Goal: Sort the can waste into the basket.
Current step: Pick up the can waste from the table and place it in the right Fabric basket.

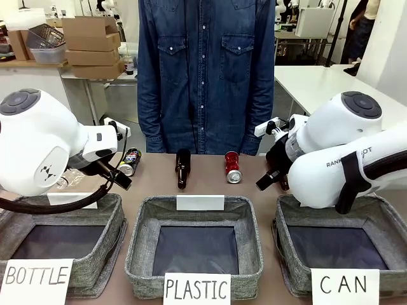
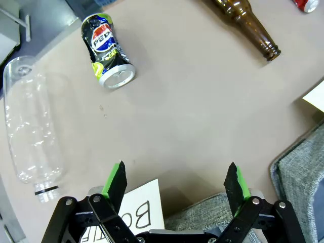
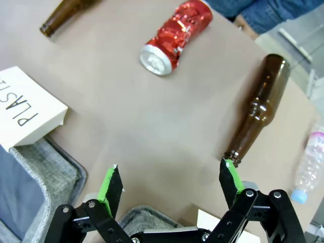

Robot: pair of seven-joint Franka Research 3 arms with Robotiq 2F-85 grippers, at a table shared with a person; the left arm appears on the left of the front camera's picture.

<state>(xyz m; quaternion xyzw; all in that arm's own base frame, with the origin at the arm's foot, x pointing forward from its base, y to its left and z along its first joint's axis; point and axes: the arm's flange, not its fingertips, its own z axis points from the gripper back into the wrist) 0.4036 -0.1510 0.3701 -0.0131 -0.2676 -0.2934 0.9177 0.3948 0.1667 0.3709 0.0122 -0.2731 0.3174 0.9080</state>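
Both pincers, left [image 2: 175, 172] and right [image 3: 169, 169], hang wide open and empty. The red can [image 3: 176, 34] lies on the counter [image 3: 152, 116] near a brown bottle [image 3: 258, 106] (round, likely to roll), the black can [image 2: 106, 50] beside a clear bottle [image 2: 30, 126]. An off-centre pinch could knock either can away from the CAN basket [image 1: 388, 210].

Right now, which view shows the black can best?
Left wrist view: the black can lies whole on its side, print and silver end clear. The front view shows it small, partly behind the left arm.
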